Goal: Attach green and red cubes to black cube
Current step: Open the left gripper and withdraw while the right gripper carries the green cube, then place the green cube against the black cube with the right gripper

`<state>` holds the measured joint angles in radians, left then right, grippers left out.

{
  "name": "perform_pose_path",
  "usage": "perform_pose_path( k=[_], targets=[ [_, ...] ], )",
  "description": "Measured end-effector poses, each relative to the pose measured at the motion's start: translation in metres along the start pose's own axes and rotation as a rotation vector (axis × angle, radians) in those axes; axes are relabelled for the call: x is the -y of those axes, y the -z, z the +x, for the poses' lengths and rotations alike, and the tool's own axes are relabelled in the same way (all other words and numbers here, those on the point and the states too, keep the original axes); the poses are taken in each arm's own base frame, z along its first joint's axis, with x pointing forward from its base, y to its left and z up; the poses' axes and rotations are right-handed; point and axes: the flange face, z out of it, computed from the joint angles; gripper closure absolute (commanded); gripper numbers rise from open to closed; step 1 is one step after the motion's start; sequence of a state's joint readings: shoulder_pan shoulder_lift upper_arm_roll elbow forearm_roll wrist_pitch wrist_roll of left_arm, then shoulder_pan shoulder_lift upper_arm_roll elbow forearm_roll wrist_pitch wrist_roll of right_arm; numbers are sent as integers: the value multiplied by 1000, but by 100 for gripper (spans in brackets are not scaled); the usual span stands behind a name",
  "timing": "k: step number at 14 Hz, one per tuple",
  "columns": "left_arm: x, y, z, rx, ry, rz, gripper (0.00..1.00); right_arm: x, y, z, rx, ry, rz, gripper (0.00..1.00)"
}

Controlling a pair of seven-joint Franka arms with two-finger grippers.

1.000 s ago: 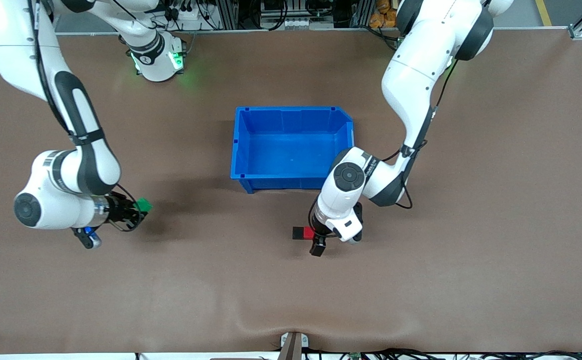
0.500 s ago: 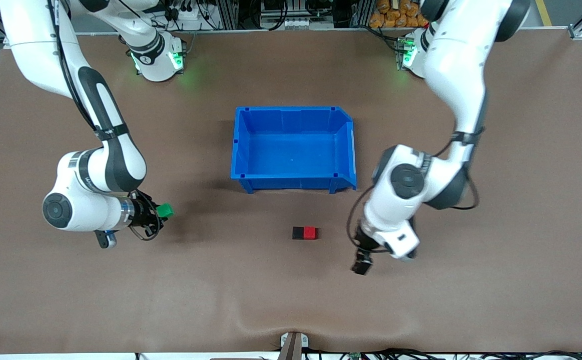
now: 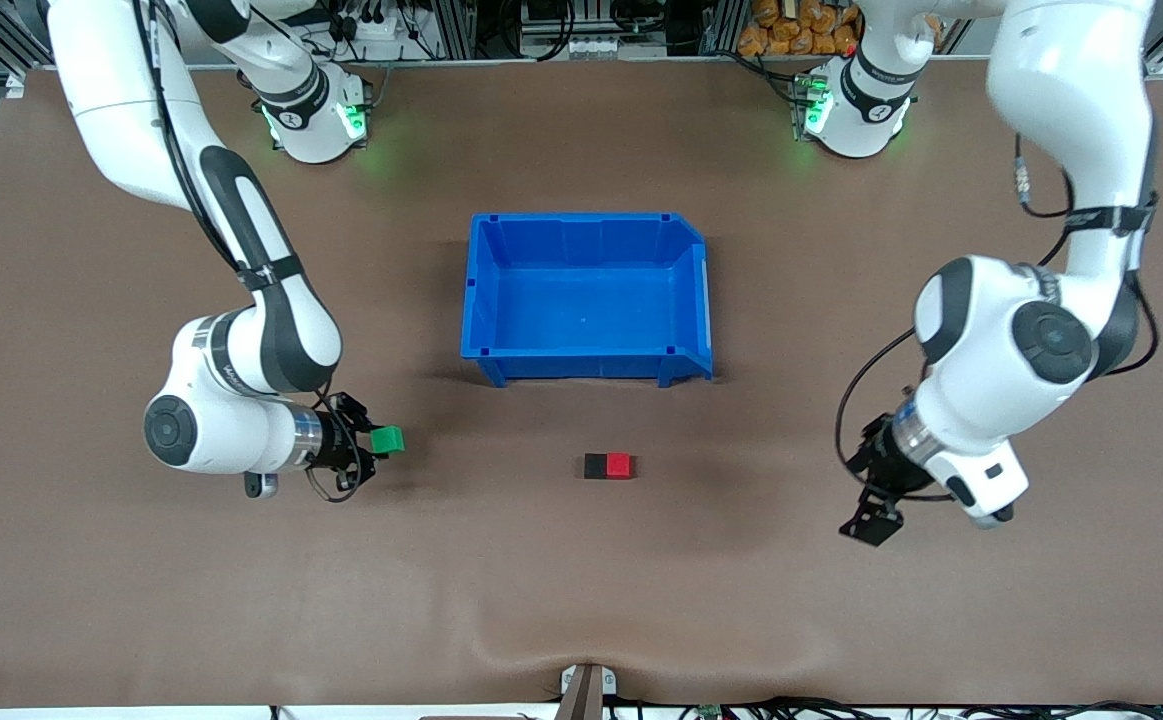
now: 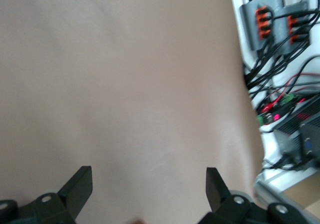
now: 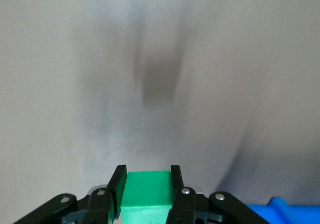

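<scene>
Brown matting covered the table (image 3: 581, 600) you were working over, and it held little. Largest on it was the blue bin (image 3: 486, 290), sitting near the middle with nothing visible inside.

You had 2 arms out. Your left gripper (image 3: 876, 505) hung over bare matting toward the left arm's end of the table, well apart from the cubes; its 2 fingers (image 4: 80, 186) stood spread wide with nothing between them, as the left wrist view showed.

Your right gripper (image 3: 366, 445) was over the matting toward the right arm's end of the table, its fingers (image 5: 119, 184) clamped on the green cube (image 3: 387, 439). The right wrist view showed that cube squeezed squarely between both pads, with a corner of the bin at the edge of the view.

Smallest were the 2 cubes on the table, nearer the front camera than the bin. The black cube (image 3: 595, 466) and the red cube (image 3: 619, 465) sat touching side by side, the red one toward the left arm's end.
</scene>
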<state>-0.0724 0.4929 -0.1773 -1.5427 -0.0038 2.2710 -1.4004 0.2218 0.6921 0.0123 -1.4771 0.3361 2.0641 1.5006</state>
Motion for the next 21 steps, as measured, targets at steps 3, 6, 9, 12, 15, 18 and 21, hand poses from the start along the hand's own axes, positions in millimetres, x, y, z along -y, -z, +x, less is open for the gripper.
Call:
perform_pose_path(
  k=[3,6,9,12,15,18,21],
  targets=[
    [40,26,14,17,-154,22,0,14,-7,-30,0,-82,63,100],
    [66,72,37,-16,-376,41,0,23,-21,-61,5,-149,102,100],
    [79,114,36,-9,-631,96,0,29,-33,-89,14,-197,120,100],
    [92,140,24,35,-886,165,0,34,-49,-109,27,-226,174,100],
    [103,154,24,101,-1129,233,0,35,-67,-128,32,-220,193,100],
    [98,166,17,111,-1237,236,0,36,-85,-152,46,-227,228,100],
    [89,176,1,101,-1295,221,0,30,-109,-173,48,-220,233,100]
  ],
)
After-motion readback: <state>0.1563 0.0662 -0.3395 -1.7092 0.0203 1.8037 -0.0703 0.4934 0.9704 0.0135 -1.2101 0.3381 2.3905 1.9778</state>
